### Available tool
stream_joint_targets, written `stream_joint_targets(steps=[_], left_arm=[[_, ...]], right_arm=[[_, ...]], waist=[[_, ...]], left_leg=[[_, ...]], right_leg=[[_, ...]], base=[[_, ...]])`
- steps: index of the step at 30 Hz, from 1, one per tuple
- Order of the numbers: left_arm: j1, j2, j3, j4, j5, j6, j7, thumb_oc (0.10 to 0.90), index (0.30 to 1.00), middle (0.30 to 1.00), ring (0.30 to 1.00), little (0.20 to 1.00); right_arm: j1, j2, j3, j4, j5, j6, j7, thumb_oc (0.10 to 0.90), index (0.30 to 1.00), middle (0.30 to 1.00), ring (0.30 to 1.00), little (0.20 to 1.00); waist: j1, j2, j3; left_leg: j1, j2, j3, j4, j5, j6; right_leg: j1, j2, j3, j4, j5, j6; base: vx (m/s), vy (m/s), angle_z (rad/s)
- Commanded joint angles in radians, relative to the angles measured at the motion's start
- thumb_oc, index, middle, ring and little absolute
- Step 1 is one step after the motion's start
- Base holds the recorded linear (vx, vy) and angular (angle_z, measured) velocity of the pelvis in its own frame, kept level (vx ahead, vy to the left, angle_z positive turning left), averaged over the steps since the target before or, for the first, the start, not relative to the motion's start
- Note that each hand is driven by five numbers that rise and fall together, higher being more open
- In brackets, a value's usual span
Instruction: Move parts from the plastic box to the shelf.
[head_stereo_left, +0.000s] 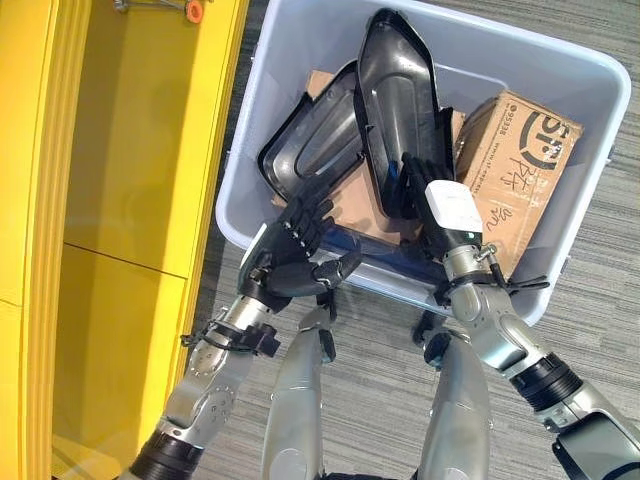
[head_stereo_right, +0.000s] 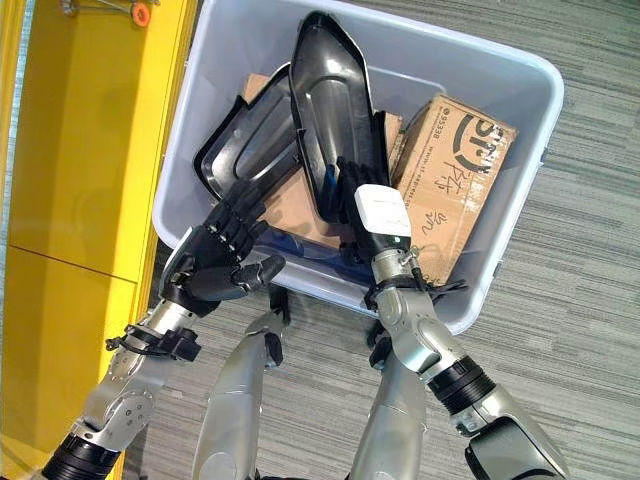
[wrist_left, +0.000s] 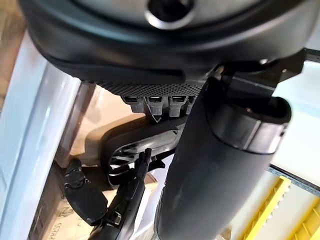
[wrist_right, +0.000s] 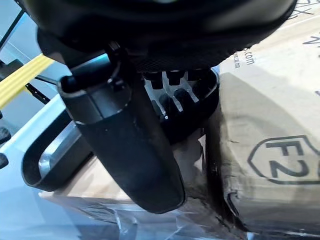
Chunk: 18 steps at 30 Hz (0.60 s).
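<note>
Right hand (head_stereo_left: 440, 200) inside plastic box (head_stereo_left: 560, 60), fingers against tall black part (head_stereo_left: 400, 110); no grip yet. Left hand (head_stereo_left: 295, 250) open at second black part (head_stereo_left: 315, 140). Picking step; next, firm grasp, then lift towards yellow shelf (head_stereo_left: 140, 150).

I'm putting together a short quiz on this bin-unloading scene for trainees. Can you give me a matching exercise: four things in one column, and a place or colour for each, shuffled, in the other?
Things:
1. cardboard box
2. plastic box
3. shelf
4. taller black part

Places or colours:
A. yellow, on the robot's left of the bin
B. pale grey-blue, holding the parts
C. brown, at the right end inside the bin
D. lying open side up, its near end at the right hand

Pairs: 1-C, 2-B, 3-A, 4-D
</note>
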Motion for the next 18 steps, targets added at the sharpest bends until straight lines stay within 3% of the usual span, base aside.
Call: stream_joint_targets(steps=[1, 18], left_arm=[[-0.019, -0.023, -0.018, -0.114, 0.011, -0.133, 0.022, 0.900, 1.000, 1.000, 1.000, 1.000], [0.003, -0.026, 0.036, -0.108, 0.015, -0.140, -0.011, 0.900, 1.000, 1.000, 1.000, 1.000]], right_arm=[[-0.090, -0.035, -0.007, -0.066, -0.013, -0.069, -0.078, 0.900, 1.000, 1.000, 1.000, 1.000], [-0.105, -0.060, -0.037, -0.022, -0.079, -0.090, -0.134, 0.900, 1.000, 1.000, 1.000, 1.000]], waist=[[0.006, 0.064, -0.013], [0.026, 0.083, -0.013]], left_leg=[[0.009, -0.051, 0.000, 0.044, -0.144, 0.009], [-0.055, -0.068, -0.010, 0.054, -0.134, 0.013]], right_leg=[[0.019, 0.038, 0.031, 0.045, -0.059, 0.040], [-0.041, 0.034, 0.037, 0.091, -0.075, 0.037]], base=[[-0.01, 0.025, 0.06], [-0.01, -0.010, 0.02]])
